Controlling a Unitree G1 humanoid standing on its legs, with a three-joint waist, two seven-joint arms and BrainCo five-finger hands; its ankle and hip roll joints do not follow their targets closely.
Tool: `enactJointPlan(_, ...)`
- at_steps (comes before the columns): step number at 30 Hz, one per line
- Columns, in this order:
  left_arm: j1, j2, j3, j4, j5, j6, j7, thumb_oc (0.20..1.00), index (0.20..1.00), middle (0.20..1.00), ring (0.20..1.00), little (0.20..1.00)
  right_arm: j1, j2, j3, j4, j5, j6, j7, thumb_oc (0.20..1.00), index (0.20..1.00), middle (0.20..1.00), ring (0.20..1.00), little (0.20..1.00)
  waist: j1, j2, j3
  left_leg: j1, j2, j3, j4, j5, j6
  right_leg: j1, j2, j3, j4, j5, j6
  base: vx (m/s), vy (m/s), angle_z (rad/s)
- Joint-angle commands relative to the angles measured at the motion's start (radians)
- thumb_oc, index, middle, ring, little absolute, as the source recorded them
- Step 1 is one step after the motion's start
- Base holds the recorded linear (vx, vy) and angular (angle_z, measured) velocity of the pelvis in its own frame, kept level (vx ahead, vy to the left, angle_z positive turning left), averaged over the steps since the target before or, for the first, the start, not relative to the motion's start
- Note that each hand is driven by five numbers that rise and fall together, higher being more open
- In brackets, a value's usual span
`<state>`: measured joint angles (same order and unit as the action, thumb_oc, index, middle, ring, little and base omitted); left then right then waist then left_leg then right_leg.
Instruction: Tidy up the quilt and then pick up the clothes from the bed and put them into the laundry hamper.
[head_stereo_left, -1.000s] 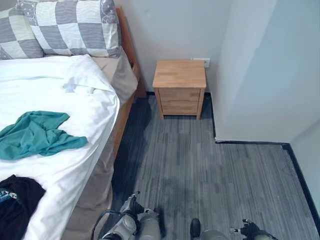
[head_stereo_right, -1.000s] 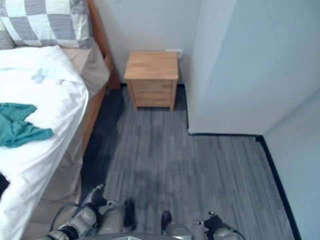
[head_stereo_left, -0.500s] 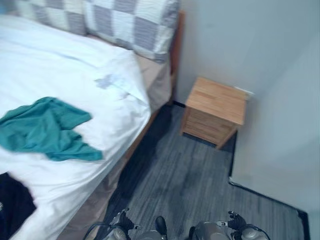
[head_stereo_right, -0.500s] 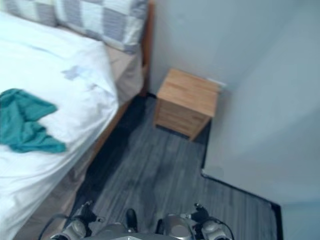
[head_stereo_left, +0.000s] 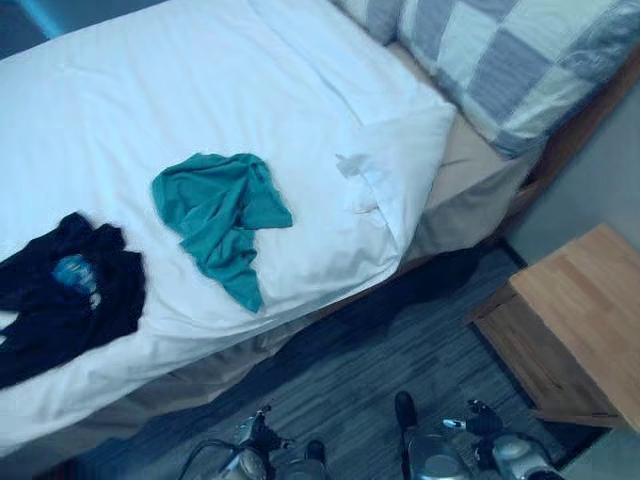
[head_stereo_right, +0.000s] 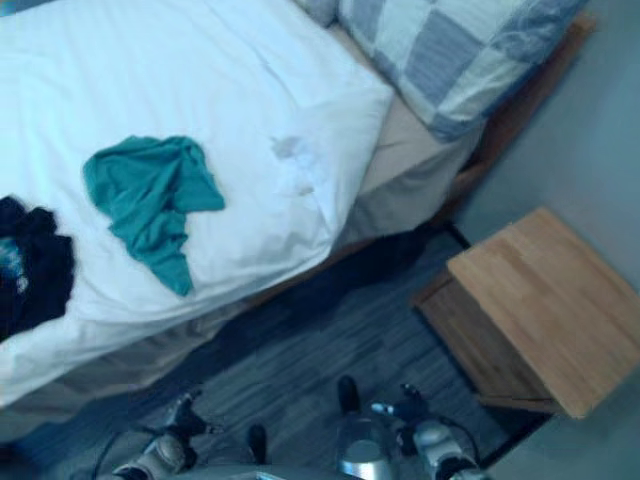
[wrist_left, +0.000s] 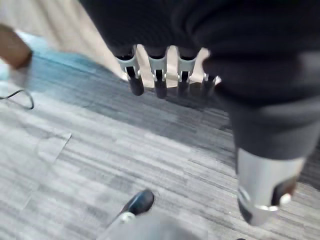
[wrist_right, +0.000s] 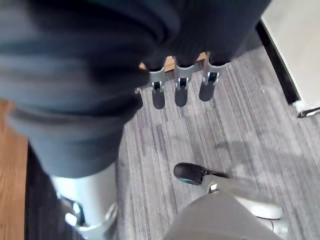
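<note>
A white quilt (head_stereo_left: 200, 80) covers the bed, its corner rumpled near the pillow end. On it lie a crumpled teal garment (head_stereo_left: 218, 212) and, closer to the foot end, a black garment (head_stereo_left: 62, 298) with a blue print. My left hand (head_stereo_left: 243, 463) hangs low beside the bed over the floor; in the left wrist view its fingers (wrist_left: 156, 75) are straight and hold nothing. My right hand (head_stereo_left: 508, 455) hangs low near the nightstand, fingers (wrist_right: 181, 84) straight and holding nothing too. Both hands are well short of the clothes.
Checkered grey and white pillows (head_stereo_left: 510, 60) sit at the head of the bed. A wooden nightstand (head_stereo_left: 585, 325) stands on the right, close to my right hand. Grey striped flooring (head_stereo_left: 380, 350) runs between me and the bed's side.
The camera has swung left and tilted, so the bed and both garments now take up most of the picture. Both hands stay low and hold nothing.
</note>
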<state>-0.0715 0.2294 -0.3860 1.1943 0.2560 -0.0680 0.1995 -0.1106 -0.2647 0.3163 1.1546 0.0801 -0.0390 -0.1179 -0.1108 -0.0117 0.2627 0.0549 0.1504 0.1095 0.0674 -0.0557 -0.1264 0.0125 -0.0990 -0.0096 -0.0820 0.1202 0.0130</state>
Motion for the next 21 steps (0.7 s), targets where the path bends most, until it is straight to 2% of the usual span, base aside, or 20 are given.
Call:
enactJointPlan(1, -0.025, 0.038, -0.035, 0.015, 0.012, -0.002, 0.005, 1.000, 1.000, 1.000, 1.000, 1.000, 0.010, -0.012, -0.028, 0.020, 0.030, -0.005, -0.020, 1.000, 1.000, 1.000, 1.000, 1.000, -0.021, -0.028, -0.038, 0.009, -0.005, 0.185, 0.076, -0.084, 0.073, 0.000, -0.108, 0.013, 0.012, -0.154, 0.149, 0.00, -0.236, 0.94)
enactJointPlan(2, -0.027, 0.039, -0.032, 0.011, 0.008, 0.002, 0.003, 1.000, 1.000, 1.000, 1.000, 1.000, 0.004, -0.014, -0.037, 0.024, 0.053, -0.006, -0.020, 1.000, 1.000, 1.000, 1.000, 1.000, -0.024, -0.032, -0.031, -0.026, -0.044, 0.208, 0.119, -0.104, 0.091, 0.019, -0.093, -0.003, 0.012, -0.164, 0.136, -0.03, -0.181, 0.59)
enactJointPlan(3, -0.026, 0.039, -0.028, 0.008, 0.004, 0.004, 0.002, 1.000, 1.000, 1.000, 1.000, 1.000, 0.005, -0.015, -0.048, 0.029, 0.068, -0.006, -0.019, 1.000, 1.000, 1.000, 1.000, 1.000, -0.023, -0.035, -0.033, -0.060, -0.066, 0.226, 0.139, -0.103, 0.094, 0.019, -0.085, -0.013, 0.019, -0.168, 0.128, -0.04, -0.154, 0.23)
enactJointPlan(5, -0.001, 0.039, -0.009, 0.005, -0.005, 0.013, 0.008, 1.000, 1.000, 1.000, 1.000, 1.000, 0.027, -0.018, -0.072, 0.027, 0.074, -0.005, -0.032, 1.000, 1.000, 1.000, 1.000, 1.000, -0.017, -0.019, -0.030, -0.035, -0.095, 0.246, 0.043, -0.093, 0.105, 0.014, -0.041, -0.049, 0.056, -0.190, 0.121, -0.02, -0.097, 0.50)
enactJointPlan(6, 0.002, 0.040, -0.007, -0.007, -0.012, 0.010, 0.007, 1.000, 1.000, 1.000, 1.000, 1.000, 0.029, -0.020, -0.081, 0.011, 0.087, -0.010, -0.043, 1.000, 1.000, 1.000, 1.000, 1.000, -0.016, -0.017, -0.027, -0.016, -0.118, 0.208, 0.003, -0.090, 0.124, -0.001, -0.024, -0.055, 0.102, -0.192, 0.119, 0.00, -0.063, 0.73)
enactJointPlan(7, 0.006, 0.048, -0.004, -0.014, -0.011, 0.010, 0.005, 1.000, 1.000, 1.000, 1.000, 1.000, 0.023, -0.023, -0.089, -0.007, 0.093, -0.016, -0.051, 1.000, 1.000, 1.000, 1.000, 1.000, -0.013, -0.021, -0.025, -0.006, -0.121, 0.188, -0.030, -0.083, 0.128, -0.043, -0.010, -0.076, 0.193, -0.189, 0.127, -0.04, -0.063, 0.49)
enactJointPlan(8, 0.003, 0.058, -0.002, -0.017, -0.008, 0.013, 0.001, 1.000, 1.000, 1.000, 1.000, 1.000, 0.018, -0.026, -0.108, -0.034, 0.102, -0.022, -0.055, 1.000, 1.000, 1.000, 1.000, 1.000, -0.017, -0.028, -0.014, 0.008, -0.108, 0.186, -0.057, -0.079, 0.129, -0.094, 0.001, -0.096, 0.290, -0.179, 0.156, -0.19, -0.214, -0.01)
enactJointPlan(9, 0.004, 0.094, -0.004, -0.035, 0.013, 0.015, 0.004, 1.000, 1.000, 1.000, 1.000, 1.000, -0.008, -0.048, -0.136, -0.115, 0.123, -0.039, -0.070, 1.000, 1.000, 1.000, 1.000, 1.000, -0.033, -0.046, 0.016, 0.011, -0.073, 0.184, -0.072, -0.055, 0.120, -0.179, 0.039, -0.061, 0.454, -0.136, 0.249, -0.17, -0.195, -0.19)
enactJointPlan(10, 0.004, 0.095, -0.004, -0.036, 0.013, 0.015, 0.004, 1.000, 1.000, 1.000, 1.000, 1.000, -0.008, -0.048, -0.137, -0.116, 0.123, -0.038, -0.070, 1.000, 1.000, 1.000, 1.000, 1.000, -0.032, -0.046, 0.015, 0.010, -0.074, 0.185, -0.073, -0.054, 0.120, -0.183, 0.038, -0.059, 0.458, -0.138, 0.249, -0.13, -0.275, 0.03)
enactJointPlan(11, 0.023, 0.110, 0.004, -0.032, 0.041, 0.017, 0.000, 1.000, 1.000, 1.000, 1.000, 1.000, 0.001, -0.102, -0.161, -0.235, 0.091, -0.051, -0.095, 1.000, 1.000, 1.000, 1.000, 1.000, -0.041, -0.057, 0.012, 0.018, -0.058, 0.153, -0.098, -0.042, 0.109, -0.192, 0.063, 0.008, 0.442, -0.156, 0.249, 0.00, -0.132, 0.35)
enactJointPlan(12, 0.024, 0.109, 0.003, -0.032, 0.041, 0.017, 0.000, 1.000, 1.000, 1.000, 1.000, 1.000, 0.003, -0.102, -0.162, -0.238, 0.090, -0.049, -0.095, 1.000, 1.000, 1.000, 1.000, 1.000, -0.041, -0.056, 0.013, 0.020, -0.058, 0.153, -0.100, -0.041, 0.109, -0.190, 0.063, 0.008, 0.441, -0.156, 0.249, 0.06, -0.148, 0.45)
enactJointPlan(13, 0.031, 0.114, 0.008, -0.033, 0.046, 0.015, -0.002, 1.000, 1.000, 1.000, 1.000, 1.000, 0.014, -0.141, -0.183, -0.304, 0.067, -0.057, -0.115, 1.000, 1.000, 1.000, 1.000, 1.000, -0.044, -0.061, 0.010, 0.030, -0.062, 0.135, -0.109, -0.049, 0.111, -0.167, 0.021, 0.032, 0.382, -0.175, 0.249, 0.08, -0.080, 0.45)
enactJointPlan(15, 0.034, 0.124, 0.001, -0.049, 0.051, 0.004, -0.008, 1.000, 1.000, 1.000, 1.000, 1.000, 0.028, -0.221, -0.235, -0.410, 0.037, -0.072, -0.152, 1.000, 1.000, 1.000, 1.000, 1.000, -0.053, -0.067, -0.006, 0.031, -0.052, 0.103, -0.127, -0.049, 0.096, -0.124, -0.060, 0.072, 0.220, -0.169, 0.194, 0.13, -0.211, 0.90)
enactJointPlan(16, 0.034, 0.131, -0.006, -0.056, 0.061, -0.001, -0.013, 1.000, 1.000, 1.000, 1.000, 1.000, 0.040, -0.253, -0.265, -0.465, 0.026, -0.076, -0.164, 1.000, 1.000, 1.000, 1.000, 1.000, -0.062, -0.074, -0.010, 0.034, -0.051, 0.083, -0.127, -0.052, 0.089, -0.117, -0.086, 0.114, 0.156, -0.150, 0.185, 0.10, -0.181, 0.99)
enactJointPlan(17, 0.034, 0.131, -0.006, -0.057, 0.061, -0.001, -0.013, 1.000, 1.000, 1.000, 1.000, 1.000, 0.041, -0.253, -0.266, -0.465, 0.025, -0.075, -0.164, 1.000, 1.000, 1.000, 1.000, 1.000, -0.062, -0.073, -0.009, 0.034, -0.051, 0.082, -0.127, -0.053, 0.089, -0.115, -0.086, 0.113, 0.155, -0.149, 0.185, 0.15, -0.322, 0.71)
enactJointPlan(18, 0.029, 0.155, 0.009, -0.074, 0.066, -0.009, -0.017, 1.000, 1.000, 1.000, 1.000, 1.000, 0.017, -0.337, -0.290, -0.569, -0.045, -0.076, -0.180, 1.000, 1.000, 1.000, 1.000, 1.000, -0.041, -0.092, -0.023, 0.039, -0.041, 0.076, -0.111, -0.070, 0.075, -0.090, -0.130, 0.107, 0.057, -0.114, 0.203, 0.17, -0.342, 0.58)
enactJointPlan(21, 0.042, 0.175, 0.021, -0.094, 0.084, -0.015, -0.021, 1.000, 1.000, 1.000, 1.000, 1.000, -0.043, -0.425, -0.283, -0.695, -0.136, -0.076, -0.179, 1.000, 1.000, 1.000, 1.000, 1.000, -0.013, -0.110, -0.028, 0.033, -0.022, 0.077, -0.085, -0.067, 0.051, -0.077, -0.140, 0.072, 0.034, -0.099, 0.216, 0.14, -0.330, 0.19)
